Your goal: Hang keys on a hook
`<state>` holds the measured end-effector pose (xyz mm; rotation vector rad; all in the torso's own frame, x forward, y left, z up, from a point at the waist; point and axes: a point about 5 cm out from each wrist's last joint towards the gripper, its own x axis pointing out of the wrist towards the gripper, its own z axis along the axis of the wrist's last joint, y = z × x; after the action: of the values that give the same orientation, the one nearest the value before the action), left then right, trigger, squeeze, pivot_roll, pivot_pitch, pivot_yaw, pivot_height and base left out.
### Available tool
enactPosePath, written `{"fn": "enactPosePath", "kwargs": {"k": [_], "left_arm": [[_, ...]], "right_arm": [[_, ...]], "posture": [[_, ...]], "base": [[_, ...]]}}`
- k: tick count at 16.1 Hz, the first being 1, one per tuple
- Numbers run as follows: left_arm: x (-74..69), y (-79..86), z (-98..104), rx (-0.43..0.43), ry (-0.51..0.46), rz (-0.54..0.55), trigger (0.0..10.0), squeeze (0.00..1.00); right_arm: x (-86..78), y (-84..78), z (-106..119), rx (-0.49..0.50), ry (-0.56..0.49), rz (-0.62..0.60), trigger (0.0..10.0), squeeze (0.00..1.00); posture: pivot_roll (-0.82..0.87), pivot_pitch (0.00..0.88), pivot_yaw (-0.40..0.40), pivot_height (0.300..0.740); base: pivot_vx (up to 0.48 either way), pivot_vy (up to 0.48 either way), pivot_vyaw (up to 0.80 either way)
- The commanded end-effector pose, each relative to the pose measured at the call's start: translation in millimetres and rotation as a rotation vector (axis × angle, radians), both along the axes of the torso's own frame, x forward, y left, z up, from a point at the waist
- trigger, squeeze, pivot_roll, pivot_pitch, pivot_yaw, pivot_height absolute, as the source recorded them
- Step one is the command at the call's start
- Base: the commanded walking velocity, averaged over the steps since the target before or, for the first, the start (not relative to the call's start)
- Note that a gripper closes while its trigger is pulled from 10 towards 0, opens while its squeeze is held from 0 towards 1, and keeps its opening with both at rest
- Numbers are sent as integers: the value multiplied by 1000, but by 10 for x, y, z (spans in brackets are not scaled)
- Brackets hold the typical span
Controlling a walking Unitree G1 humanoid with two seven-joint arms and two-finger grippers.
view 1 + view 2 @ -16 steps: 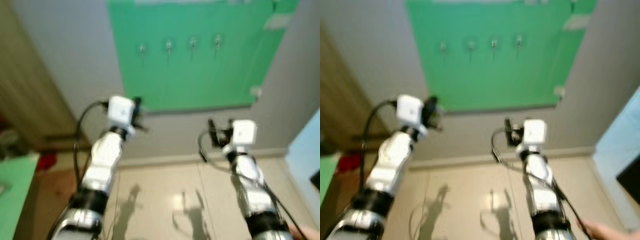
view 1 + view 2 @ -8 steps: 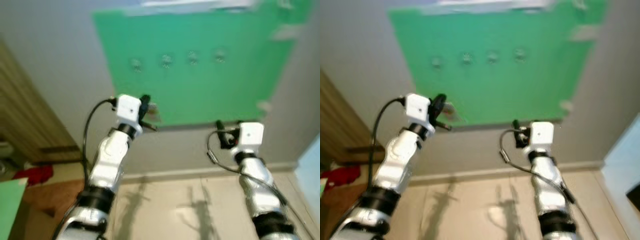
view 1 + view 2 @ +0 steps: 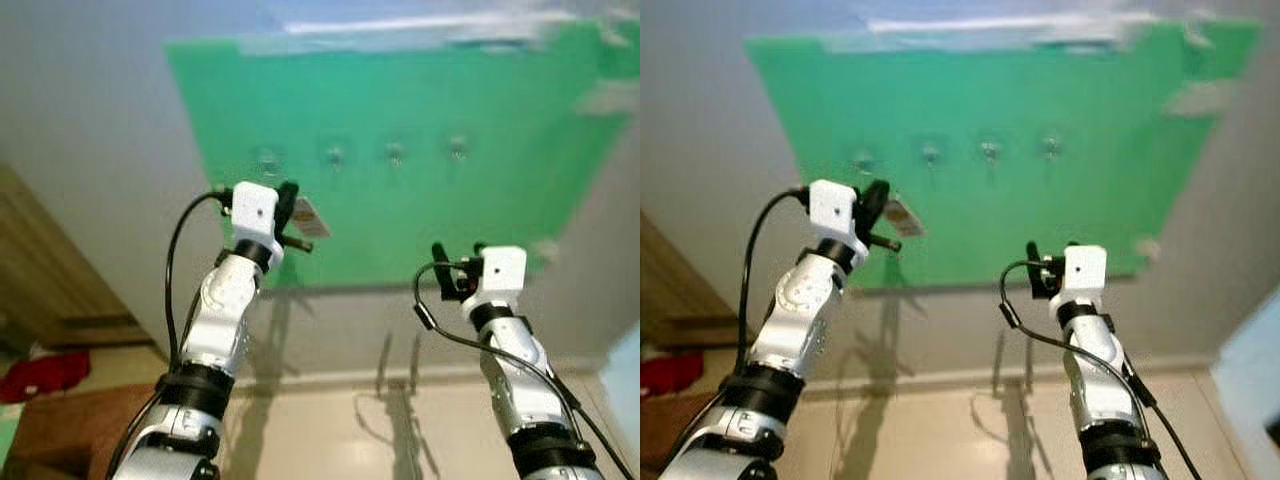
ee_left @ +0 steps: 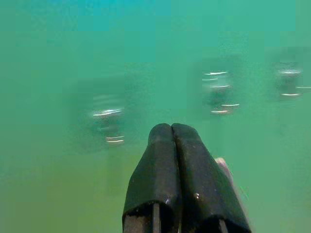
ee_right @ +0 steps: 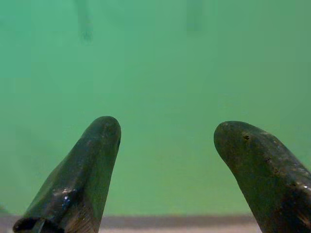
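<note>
— Green is seen first: a large green board (image 3: 400, 150) is fixed to the grey wall (image 3: 90, 150), with a row of four small metal hooks (image 3: 395, 152) across it. A wooden door (image 3: 40, 270) is seen at the left, beige floor tiles (image 3: 330, 440) below. Nothing is placed between grippers and hooks.

— And the fingers?

— The left gripper (image 3: 288, 205) is raised near the leftmost hook, its black fingers (image 4: 170, 179) pressed together; a small pale key tag (image 3: 306, 217) is pinched there. The keys themselves cannot be made out. The right gripper (image 5: 167, 160) is held lower, fingers spread wide, nothing grasped.
</note>
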<state>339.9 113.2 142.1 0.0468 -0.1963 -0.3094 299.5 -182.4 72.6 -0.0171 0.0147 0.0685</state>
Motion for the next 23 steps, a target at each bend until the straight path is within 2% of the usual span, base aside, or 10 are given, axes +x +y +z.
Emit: {"fn": "enactPosePath", "kwargs": {"k": [1, 2, 4, 6, 8, 10, 15, 17, 20, 23], "left_arm": [[29, 94, 11, 14, 19, 19, 0, 0], [35, 58, 30, 27, 22, -6, 0, 0], [53, -16, 90, -29, 32, -61, 0, 0], [82, -76, 119, -191, 94, -118, 0, 0], [38, -208, 171, -376, 159, -261, 0, 0], [6, -249, 185, -477, 202, -335, 0, 0], [88, -105, 184, -589, 239, -278, 0, 0], [121, -98, 211, -616, 248, -277, 0, 0], [158, -118, 246, -714, 271, -285, 0, 0], [182, -154, 279, -722, 271, -285, 0, 0]], "right_arm": [[2, 100, 4, 17, 4, 32, 10000, 0], [-6, 101, -3, 18, 6, 33, 10000, 0], [-15, 102, -11, 18, 9, 33, 10000, 0], [-16, 107, -16, 19, 10, 33, 10000, 0], [-17, 104, -23, 18, 14, 33, 10000, 0], [-16, 93, -27, 17, 18, 32, 10000, 0], [-12, 87, -36, 12, 24, 37, 10000, 0], [-6, 75, -32, 7, 24, 39, 10000, 0], [-3, 71, -17, 1, 21, 42, 10000, 0], [-24, 68, -27, -1, 21, 43, 10000, 0]], "posture": [[-74, 0, 83, 740], [-73, 0, 84, 740], [-75, 0, 85, 740], [-76, 0, 88, 740], [-78, 0, 89, 740], [-78, 0, 88, 740], [-77, 0, 82, 740], [-79, 0, 77, 740], [-86, 0, 76, 740], [-90, 0, 76, 740]], "base": [[0, 0, 0], [0, 0, 0], [0, 0, 0], [0, 0, 0], [0, 0, 0], [0, 0, 0], [0, 0, 0], [0, 0, 0], [0, 0, 0], [0, 0, 0]]}}
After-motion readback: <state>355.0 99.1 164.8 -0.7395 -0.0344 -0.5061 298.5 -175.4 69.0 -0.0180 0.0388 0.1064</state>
